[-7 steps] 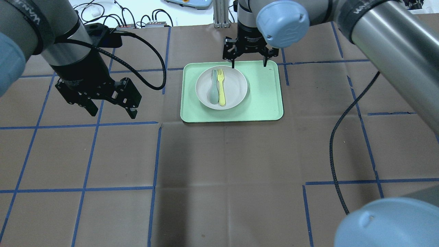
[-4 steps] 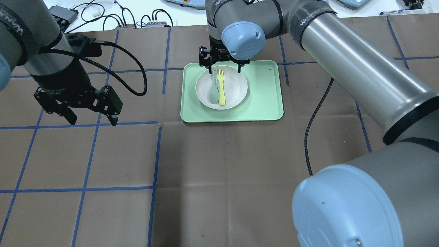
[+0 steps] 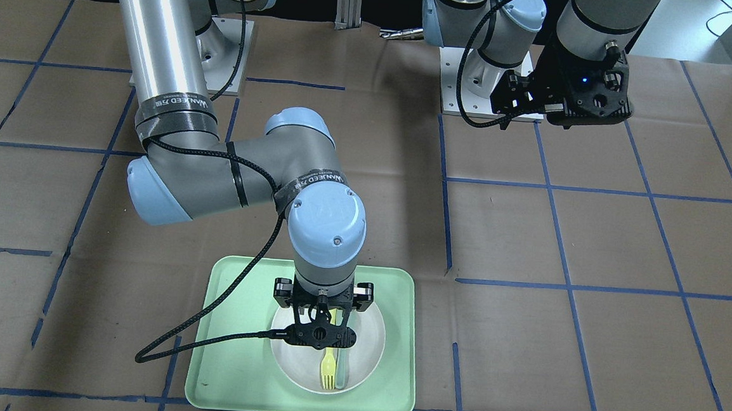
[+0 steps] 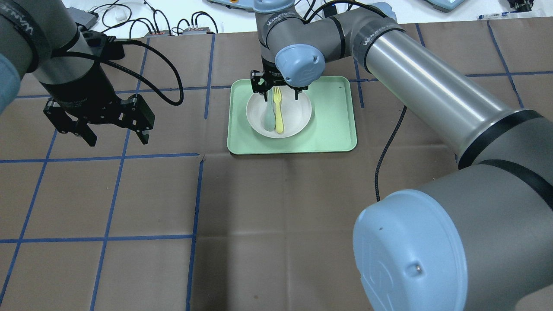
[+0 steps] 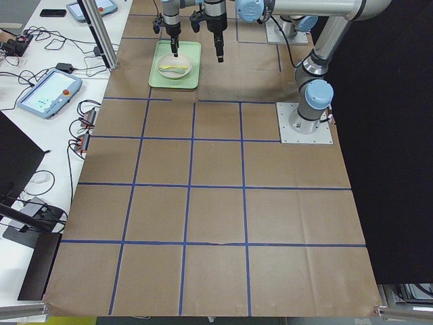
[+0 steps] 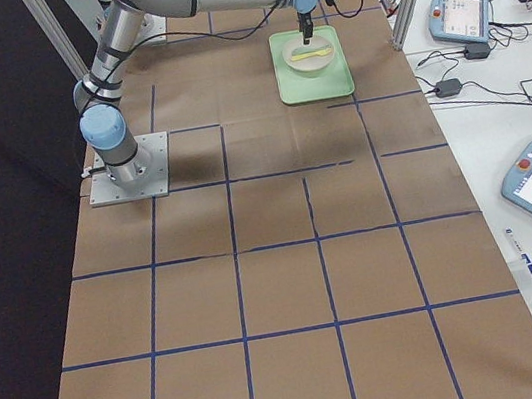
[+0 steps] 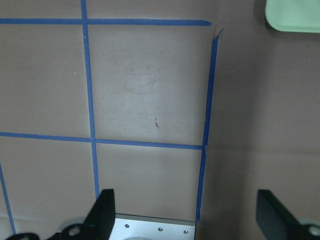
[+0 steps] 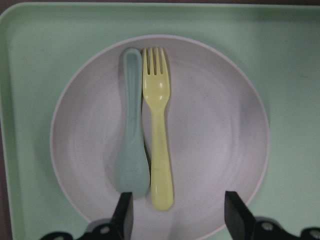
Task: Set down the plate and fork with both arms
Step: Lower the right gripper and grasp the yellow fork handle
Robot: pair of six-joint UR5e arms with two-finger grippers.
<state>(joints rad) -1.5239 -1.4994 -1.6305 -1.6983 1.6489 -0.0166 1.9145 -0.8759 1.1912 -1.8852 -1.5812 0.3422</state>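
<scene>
Right gripper (image 4: 280, 97) over the plate (image 4: 299, 115), jaws spread wide, holding nothing. In the right wrist view the gripper (image 8: 180, 212) has both fingers apart at the bottom edge. The handle end of the fork (image 8: 159, 145) lies below and between them, nearer the left finger, tines pointing away from the gripper. No contact with the fork visible. How high the fingertips hang above the plate (image 8: 215, 150): cannot tell.

The fork (image 4: 279, 113) lies flat in the plate, just beside a grey-green spoon (image 4: 269, 117), parallel to it and touching or nearly so. The spoon (image 8: 132, 150) has its bowl just in front of the right gripper's left finger. The plate sits on a mint-green tray (image 4: 335, 129) on the desk (image 4: 276, 207).

Left gripper (image 4: 118, 139) is well apart from the tray, off to the plate's left in the overhead view, jaws also wide open and empty. Under the left gripper (image 7: 187, 212) only brown desk with blue tape lines. A tray corner (image 7: 295, 15) shows far ahead and to its right.
</scene>
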